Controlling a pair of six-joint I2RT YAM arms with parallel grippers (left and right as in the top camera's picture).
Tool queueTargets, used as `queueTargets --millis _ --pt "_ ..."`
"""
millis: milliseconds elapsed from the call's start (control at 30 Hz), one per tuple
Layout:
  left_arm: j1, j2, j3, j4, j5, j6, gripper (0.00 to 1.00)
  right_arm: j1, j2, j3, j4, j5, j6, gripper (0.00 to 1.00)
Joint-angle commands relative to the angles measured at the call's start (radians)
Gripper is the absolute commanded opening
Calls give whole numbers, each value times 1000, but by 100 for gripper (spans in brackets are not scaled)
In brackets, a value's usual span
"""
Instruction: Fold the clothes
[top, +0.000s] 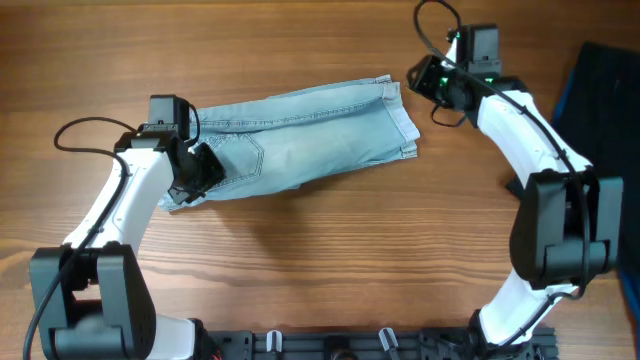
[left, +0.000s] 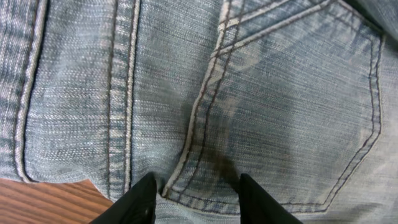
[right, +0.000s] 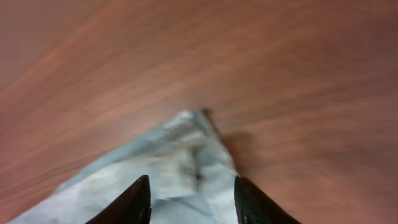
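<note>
The clothes, light blue denim shorts (top: 300, 135), lie folded lengthwise across the middle of the wooden table, waistband end to the left and hemmed legs to the right. My left gripper (top: 207, 165) sits low over the waistband end by the stitched back pocket (left: 292, 99). Its jaws (left: 196, 190) stand apart, with flat denim (left: 81, 93) showing between them. My right gripper (top: 420, 80) hovers just off the upper right hem corner. In the blurred right wrist view its jaws (right: 193, 190) are open above that pale hem corner (right: 180, 155), holding nothing.
A dark navy cloth (top: 605, 90) with a bright blue edge lies at the far right of the table. Bare wood (top: 330, 250) surrounds the shorts. The arm bases and a black rail (top: 380, 345) run along the front edge.
</note>
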Motion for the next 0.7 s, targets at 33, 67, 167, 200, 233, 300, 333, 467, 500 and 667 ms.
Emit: queueTargets --millis 33,67,167,200,233,300,333,467,500,667 --pt "-4 13 -8 -2 -18 24 47 -43 19 8 -97 -187 -223 31" --pt "-5 13 -8 0 -25 24 47 -35 19 8 -132 -240 -274 26" --pt "-4 13 -8 5 -41 24 50 25 19 -35 -171 -209 -288 5" --pt "-4 13 -8 8 -40 24 50 46 21 -53 -160 -206 -288 4" --pt "-5 13 -8 9 -40 24 50 85 27 -83 -118 -205 -276 4" --pt "-5 13 -8 8 -40 24 50 120 47 -103 -67 -163 -158 4" --pt "-5 13 -8 8 -40 24 50 132 65 -105 -52 -140 -84 4" --pt "-5 13 -8 9 -40 24 50 151 167 -105 31 -161 206 4" --pt "-5 13 -8 9 -40 24 50 156 207 -105 95 -196 276 5" --pt "-5 13 -8 8 -40 24 51 161 315 -104 723 -466 388 4"
